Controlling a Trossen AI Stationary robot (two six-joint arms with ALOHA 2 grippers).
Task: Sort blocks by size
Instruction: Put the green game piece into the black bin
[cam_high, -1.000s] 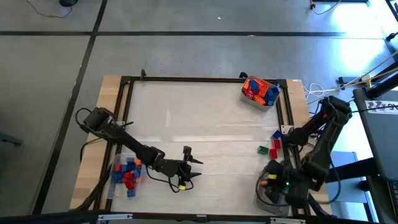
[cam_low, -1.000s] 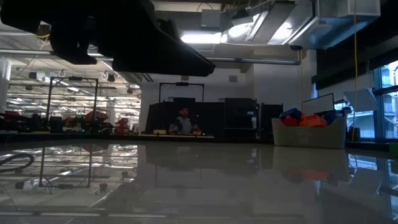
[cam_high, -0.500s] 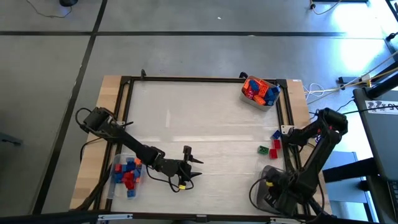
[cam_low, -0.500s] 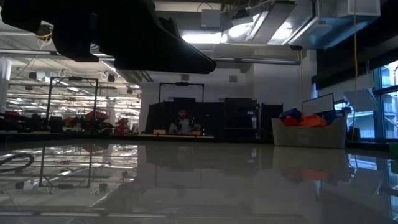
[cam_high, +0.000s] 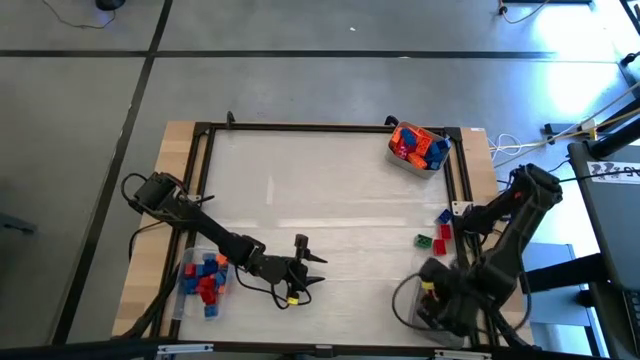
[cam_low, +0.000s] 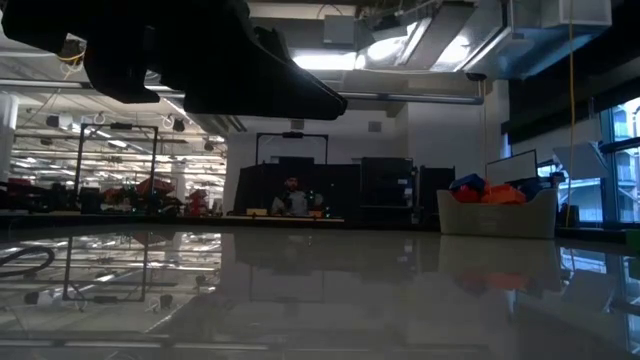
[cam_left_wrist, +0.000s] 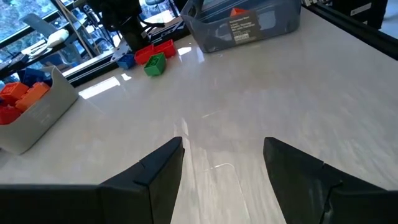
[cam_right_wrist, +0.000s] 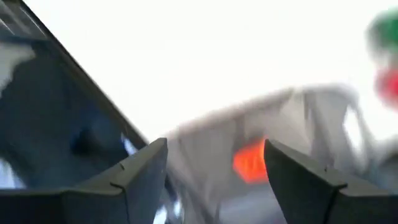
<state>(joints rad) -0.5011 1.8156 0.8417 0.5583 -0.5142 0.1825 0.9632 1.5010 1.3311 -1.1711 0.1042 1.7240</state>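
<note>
A white table (cam_high: 330, 190) seen from above, with two dark robot arms. The left gripper (cam_high: 312, 272) hovers over the table's near edge, at about 7 o'clock from its centre, fingers (cam_left_wrist: 149, 180) half open with nothing between them. The right gripper (cam_right_wrist: 214, 168) is at about 4 o'clock, over a clear tub (cam_high: 425, 305) at the near right corner; its fingers stand apart with nothing gripped, and an orange block (cam_right_wrist: 249, 163) lies in the tub below them. More blocks fill a grey tub (cam_high: 418, 148) at 1 o'clock and a clear tub (cam_high: 203, 282) of red and blue ones at 8 o'clock. A few loose blocks (cam_high: 440, 233), green, red and blue, lie at 3 o'clock by the right edge.
</note>
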